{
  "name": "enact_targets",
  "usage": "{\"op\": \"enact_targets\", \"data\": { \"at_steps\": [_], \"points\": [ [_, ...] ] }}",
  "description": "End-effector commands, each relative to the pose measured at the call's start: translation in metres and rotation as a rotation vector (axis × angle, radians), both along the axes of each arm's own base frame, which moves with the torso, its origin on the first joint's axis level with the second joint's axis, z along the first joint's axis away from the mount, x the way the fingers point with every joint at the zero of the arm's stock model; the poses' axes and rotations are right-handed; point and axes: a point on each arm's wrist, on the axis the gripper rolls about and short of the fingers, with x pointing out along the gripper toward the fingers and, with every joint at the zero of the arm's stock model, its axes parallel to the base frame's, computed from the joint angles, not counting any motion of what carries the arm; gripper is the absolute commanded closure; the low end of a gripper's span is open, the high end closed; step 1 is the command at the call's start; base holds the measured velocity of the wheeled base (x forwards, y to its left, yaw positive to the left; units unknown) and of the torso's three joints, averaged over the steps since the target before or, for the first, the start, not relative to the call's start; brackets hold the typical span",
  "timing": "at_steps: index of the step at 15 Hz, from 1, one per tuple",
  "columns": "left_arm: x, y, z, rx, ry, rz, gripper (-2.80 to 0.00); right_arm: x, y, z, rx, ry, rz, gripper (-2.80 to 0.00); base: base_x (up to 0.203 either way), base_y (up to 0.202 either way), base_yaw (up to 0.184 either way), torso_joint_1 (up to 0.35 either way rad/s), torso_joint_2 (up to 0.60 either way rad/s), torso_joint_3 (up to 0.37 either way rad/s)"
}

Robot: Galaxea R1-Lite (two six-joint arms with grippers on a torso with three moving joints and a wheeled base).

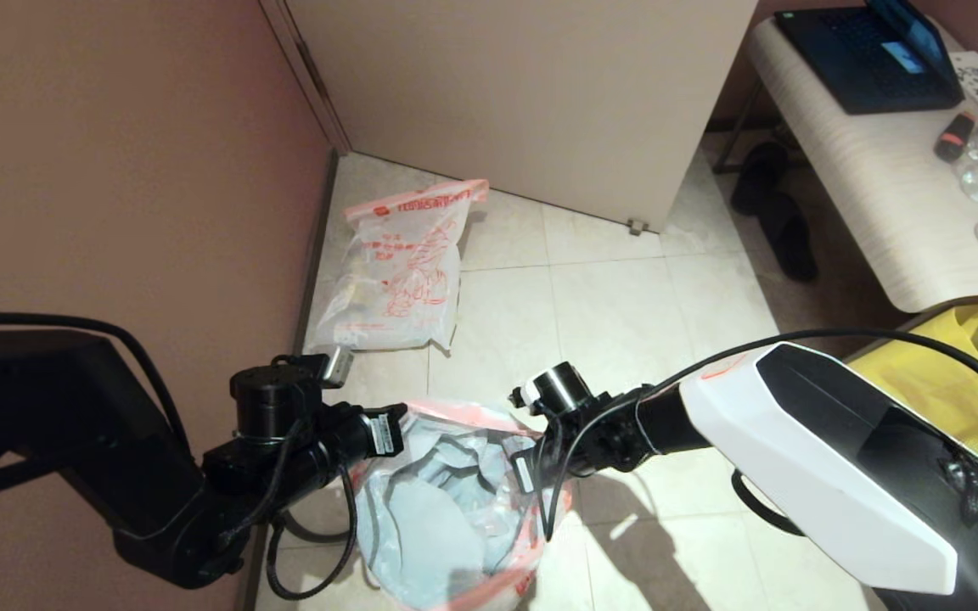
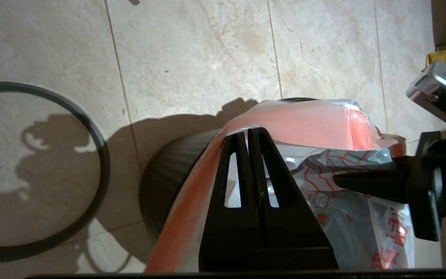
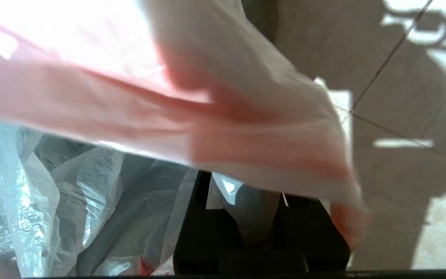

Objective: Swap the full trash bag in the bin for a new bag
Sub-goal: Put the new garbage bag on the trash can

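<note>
The new bag [image 1: 453, 509], crinkly and clear with a pink mouth band, hangs open inside the black bin [image 2: 168, 182], whose ribbed wall shows in the left wrist view. My left gripper [image 2: 246, 133] is shut on the pink band at the bag's left edge. My right gripper [image 3: 246, 193] is shut on the opposite edge, with film bunched between its fingers and the band draped over their tips. The full trash bag [image 1: 396, 271], printed in red, lies on the floor against the left wall, beyond the bin. The bin's grey ring [image 2: 101, 162] lies flat on the tiles beside the bin.
A pink wall [image 1: 115, 170] runs close along the left, and a pale door panel [image 1: 523, 93] stands behind. A bench [image 1: 862, 195] at the right carries a laptop [image 1: 862, 51] and glassware. Dark slippers [image 1: 782, 212] lie under it. A yellow bag [image 1: 947, 365] sits at the far right.
</note>
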Motion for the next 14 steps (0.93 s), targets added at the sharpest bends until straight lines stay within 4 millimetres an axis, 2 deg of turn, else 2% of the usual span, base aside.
{"op": "enact_targets", "data": {
  "at_steps": [1,9,14],
  "points": [
    [0.001,0.002,-0.002,0.001,0.001,0.006,0.00,-0.002,-0.002,0.002,0.001,-0.002,0.010,0.00,0.000,0.000,0.000,0.000,0.00,0.000],
    [0.004,0.001,-0.018,0.039,0.040,-0.006,0.00,-0.003,-0.003,0.007,0.012,-0.015,0.011,0.00,0.000,0.000,0.000,0.000,0.00,0.000],
    [0.013,0.010,-0.015,0.032,0.018,0.031,0.00,-0.004,-0.003,0.008,0.011,-0.013,0.012,0.00,0.000,0.000,0.000,0.000,0.00,0.000]
  ]
}}
